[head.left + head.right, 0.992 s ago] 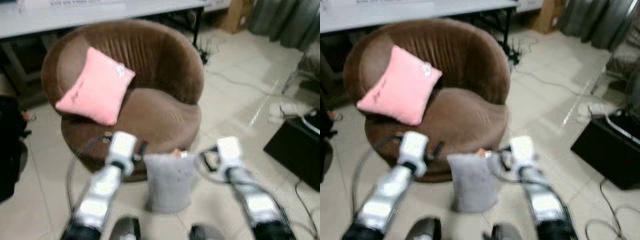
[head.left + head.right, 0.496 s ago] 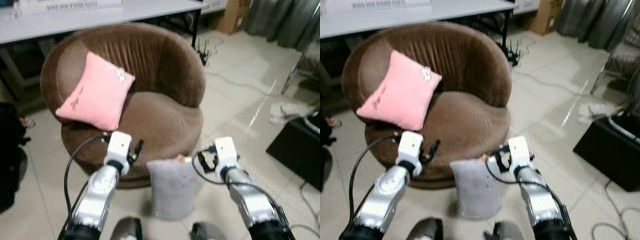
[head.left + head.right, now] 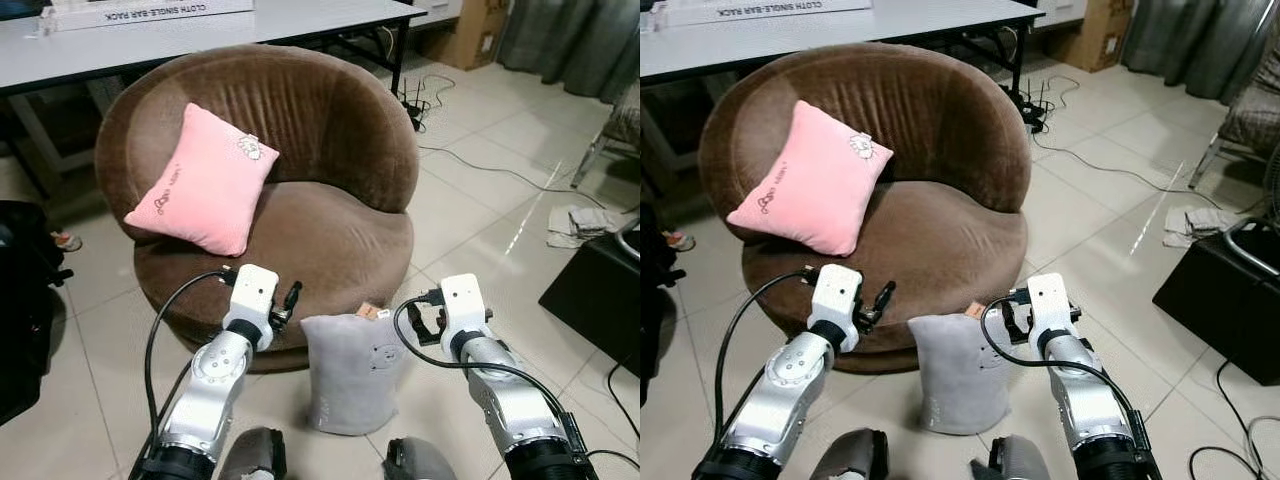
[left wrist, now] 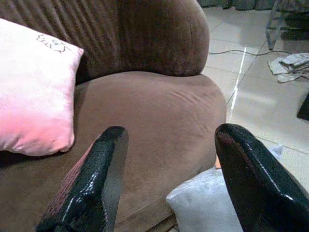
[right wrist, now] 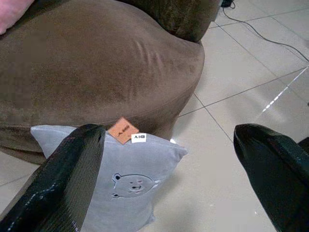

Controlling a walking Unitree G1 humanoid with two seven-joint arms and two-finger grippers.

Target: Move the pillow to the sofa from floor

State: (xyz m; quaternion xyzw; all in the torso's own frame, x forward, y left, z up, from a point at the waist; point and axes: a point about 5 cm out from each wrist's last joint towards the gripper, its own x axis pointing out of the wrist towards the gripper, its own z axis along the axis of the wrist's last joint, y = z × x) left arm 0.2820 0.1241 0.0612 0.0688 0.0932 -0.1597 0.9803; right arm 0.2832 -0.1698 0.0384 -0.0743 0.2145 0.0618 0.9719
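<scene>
Tiled floor (image 3: 480, 200) with cables, a white table behind a round brown sofa (image 3: 330, 230). A pink cushion (image 3: 208, 180) already leans on the sofa back. Your target, the grey pillow (image 3: 352, 372), stands upright on the floor against the sofa's front edge, tag on top. Likely light, soft and squashy, so it should cave under the fingers; squeeze it from both sides mid-height or pinch a top corner. Left gripper (image 4: 166, 179) hangs spread wide, empty, near the sofa front just beside the pillow's top corner. Right gripper (image 5: 166, 169) sits on the pillow's other side, fingers also apart, holding nothing. Both forearms reach forward, bracketing the pillow.
</scene>
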